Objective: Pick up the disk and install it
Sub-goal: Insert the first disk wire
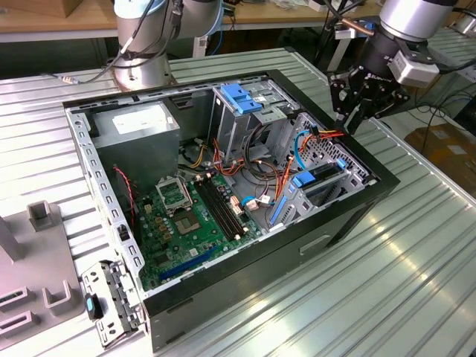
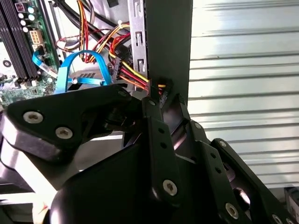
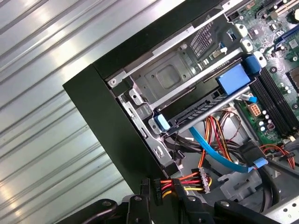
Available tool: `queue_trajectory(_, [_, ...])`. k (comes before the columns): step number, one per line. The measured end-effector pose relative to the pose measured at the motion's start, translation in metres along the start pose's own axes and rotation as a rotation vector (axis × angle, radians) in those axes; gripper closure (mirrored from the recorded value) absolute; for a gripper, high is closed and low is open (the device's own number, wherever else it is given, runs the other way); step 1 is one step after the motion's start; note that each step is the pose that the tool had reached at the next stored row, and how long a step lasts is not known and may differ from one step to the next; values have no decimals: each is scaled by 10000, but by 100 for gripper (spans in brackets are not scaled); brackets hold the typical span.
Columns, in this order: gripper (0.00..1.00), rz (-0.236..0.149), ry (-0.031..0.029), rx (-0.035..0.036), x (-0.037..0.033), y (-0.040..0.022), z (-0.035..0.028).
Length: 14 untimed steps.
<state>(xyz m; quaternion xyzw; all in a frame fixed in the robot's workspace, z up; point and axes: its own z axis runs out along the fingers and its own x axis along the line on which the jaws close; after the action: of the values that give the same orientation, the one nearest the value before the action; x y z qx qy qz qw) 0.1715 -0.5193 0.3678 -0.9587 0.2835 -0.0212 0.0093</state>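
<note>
One gripper [image 1: 355, 111] hung over the open computer case [image 1: 245, 297], part open at one power connector [image 3: 202, 179] with coloured wires. One disk [image 3: 201, 109] sat in the case's drive cage, beside one motherboard [image 1: 193, 216].

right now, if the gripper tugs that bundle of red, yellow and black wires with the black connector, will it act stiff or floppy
Probably floppy: the power cable bundle is thin loose wires that curve freely. Its black connector looks rigid, so it offers the firmer hold. The wires run back into the computer case, so a pull would likely go taut rather than free.
</note>
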Motion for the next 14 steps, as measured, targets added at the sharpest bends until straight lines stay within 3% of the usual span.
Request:
queue_trajectory(5, [68,-2,8,1,9,-7,15])
queue_trajectory(7, [76,-2,8,2,9,-7,16])
queue_trajectory(8, [82,-2,6,5,10,-7,8])
queue_trajectory(12, [83,38,6,3,12,-9,-58])
queue_trajectory(14, [83,330,16,-9,12,-9,-60])
